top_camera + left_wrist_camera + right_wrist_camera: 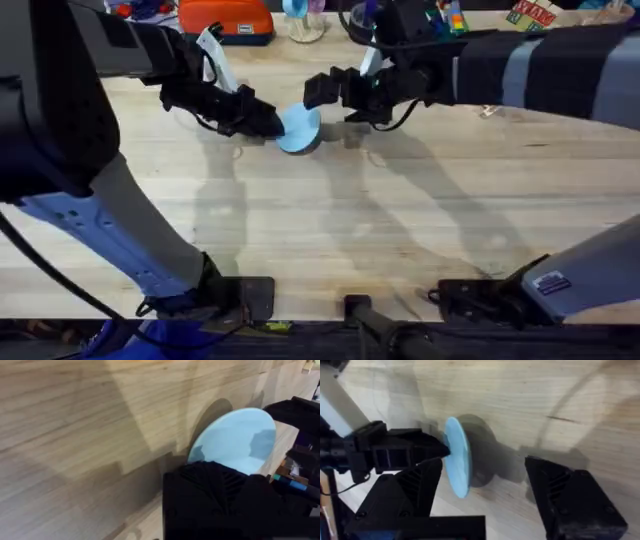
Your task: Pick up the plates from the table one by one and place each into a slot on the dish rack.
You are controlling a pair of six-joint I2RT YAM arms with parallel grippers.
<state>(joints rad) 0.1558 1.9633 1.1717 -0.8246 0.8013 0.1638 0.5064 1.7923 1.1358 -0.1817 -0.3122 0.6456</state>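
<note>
Left claw [268, 122] pinches the pale blue plate [300, 128] by its rim, holding it tilted above the worktop [400, 220]; right claw [318, 90], fingers spread wide, hovers just beside it.

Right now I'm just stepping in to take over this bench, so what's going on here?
The left tool is shut on the rim of the pale blue plate, holding it tilted on edge above the wooden table. The right tool is open, its fingers either side of the plate's far edge, not touching it. It looks like a handover.
</note>
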